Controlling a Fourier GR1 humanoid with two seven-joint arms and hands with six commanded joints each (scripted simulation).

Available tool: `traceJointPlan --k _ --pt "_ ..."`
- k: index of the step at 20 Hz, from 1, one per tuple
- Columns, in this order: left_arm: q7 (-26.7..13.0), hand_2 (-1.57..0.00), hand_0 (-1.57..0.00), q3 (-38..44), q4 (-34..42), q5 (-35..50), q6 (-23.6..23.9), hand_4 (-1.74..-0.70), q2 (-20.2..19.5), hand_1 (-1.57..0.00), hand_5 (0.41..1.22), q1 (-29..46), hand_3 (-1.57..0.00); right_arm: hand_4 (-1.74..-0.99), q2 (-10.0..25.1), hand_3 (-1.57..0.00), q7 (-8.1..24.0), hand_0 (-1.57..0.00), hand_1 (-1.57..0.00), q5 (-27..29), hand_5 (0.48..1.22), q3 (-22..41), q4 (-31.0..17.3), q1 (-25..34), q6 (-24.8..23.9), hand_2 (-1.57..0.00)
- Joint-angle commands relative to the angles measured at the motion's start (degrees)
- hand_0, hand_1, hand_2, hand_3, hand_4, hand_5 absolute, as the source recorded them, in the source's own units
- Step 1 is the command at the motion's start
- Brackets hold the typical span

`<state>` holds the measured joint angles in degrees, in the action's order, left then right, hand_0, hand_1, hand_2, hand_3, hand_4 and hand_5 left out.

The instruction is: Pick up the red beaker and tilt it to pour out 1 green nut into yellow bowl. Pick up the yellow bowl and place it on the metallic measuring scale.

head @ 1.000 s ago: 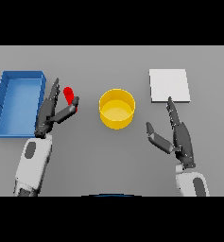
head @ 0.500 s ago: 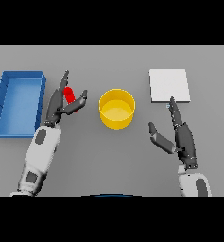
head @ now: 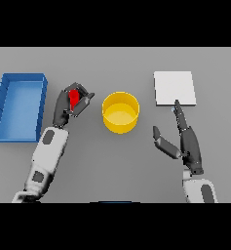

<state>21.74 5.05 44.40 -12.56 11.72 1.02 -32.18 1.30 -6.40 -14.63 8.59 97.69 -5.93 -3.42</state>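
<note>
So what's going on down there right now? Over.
Left hand closed round the red beaker, beside the yellow bowl. Right hand open, idle, near the scale. Nothing between beaker and bowl.

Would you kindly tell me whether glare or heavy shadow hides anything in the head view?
Head view: even, flat light, no glare; the round yellow bowl and white square scale are plain, while the left hand covers only part of the red beaker.

- A plain grey table [head: 112,166] is filling the whole view, with no wall, floor or window showing.
- A blue tray [head: 20,81] is lying on the table towards its left edge.
- Even, soft light is falling over the table, leaving faint shadows close around the tray.
</note>
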Motion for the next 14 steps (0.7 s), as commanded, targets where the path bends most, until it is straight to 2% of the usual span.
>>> traceJointPlan --k 1,2,3,6,8,12,14 --pt "-0.15 -1.17 -1.16 0.31 -0.60 0.45 -0.05 -1.60 0.24 -1.18 1.073 -0.51 -1.00 -1.233 0.22 0.00 0.12 0.00 0.00 0.68 0.688 -0.58 0.10 -0.02 0.08 0.00" --pt "0.43 -1.25 -1.24 0.44 -0.82 0.68 0.05 -1.57 0.27 -1.25 1.103 -0.47 -1.11 -1.233 0.00 0.00 0.16 0.00 0.00 0.37 0.686 -0.38 0.01 -0.25 -0.17 0.00" --pt "1.48 -1.32 -1.31 0.78 -1.31 0.96 0.42 -1.61 0.34 -1.32 1.119 -0.69 -1.20 -1.232 0.01 0.00 0.51 0.00 0.00 0.48 0.685 -0.64 -0.40 0.61 -0.25 0.00" --pt "-0.36 -1.44 -1.44 0.81 0.29 1.59 1.09 -1.67 0.49 -1.44 1.128 -1.06 -1.38 -1.196 0.10 0.00 0.60 0.00 0.00 -0.32 0.673 -0.53 -1.10 1.59 -0.65 0.00" --pt "-1.56 -1.49 -1.49 0.52 0.91 1.32 1.52 -1.70 -0.06 -1.49 1.127 -1.76 -1.45 -1.175 -0.20 0.00 0.93 0.00 0.00 -0.82 0.667 -0.47 -2.10 2.18 -1.08 0.00" --pt "-5.06 -1.54 -1.54 -2.76 5.62 -1.38 0.86 -1.72 -2.78 -1.54 1.127 -2.40 -1.52 -1.116 0.60 0.00 -1.04 0.00 0.00 -2.28 0.656 -0.49 -2.27 1.08 -1.95 0.00" --pt "-7.02 -1.55 -1.55 -6.42 8.16 -4.98 0.01 -1.73 -4.95 -1.55 1.134 -2.59 -1.54 -1.103 0.64 0.00 -0.25 0.00 0.00 -3.05 0.656 -0.27 -2.15 1.71 -2.28 0.00"
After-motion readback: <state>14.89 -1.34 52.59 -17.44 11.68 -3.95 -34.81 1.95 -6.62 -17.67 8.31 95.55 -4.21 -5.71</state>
